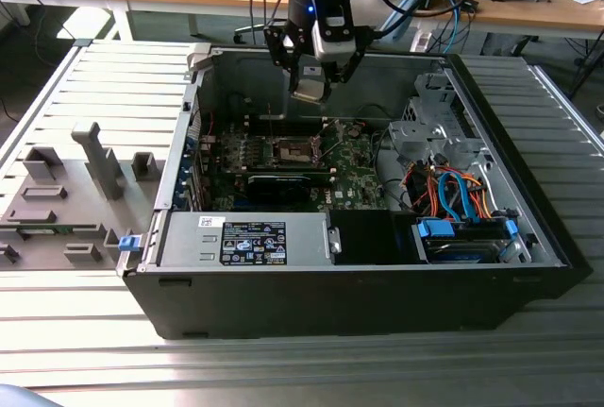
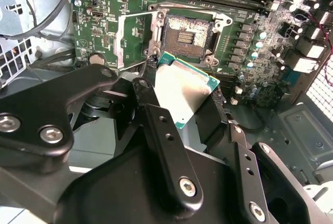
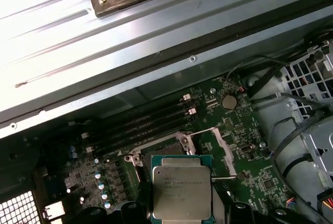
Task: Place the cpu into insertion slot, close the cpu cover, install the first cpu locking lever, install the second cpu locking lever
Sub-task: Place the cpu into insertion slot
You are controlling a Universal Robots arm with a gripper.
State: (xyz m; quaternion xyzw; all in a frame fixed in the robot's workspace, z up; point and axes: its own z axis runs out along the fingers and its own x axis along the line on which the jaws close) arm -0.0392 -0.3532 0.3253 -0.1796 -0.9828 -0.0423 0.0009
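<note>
Pincer (image 1: 310, 76) shut narrow on chip (image 2: 184, 91), fingers pinching opposite edges, held high over open case. Socket (image 2: 184, 33) lay bare below pincer, cover (image 2: 125, 52) flipped open beside it. Chip judged light, stiff, slick on top, delicate underneath: edge hold safest
</note>
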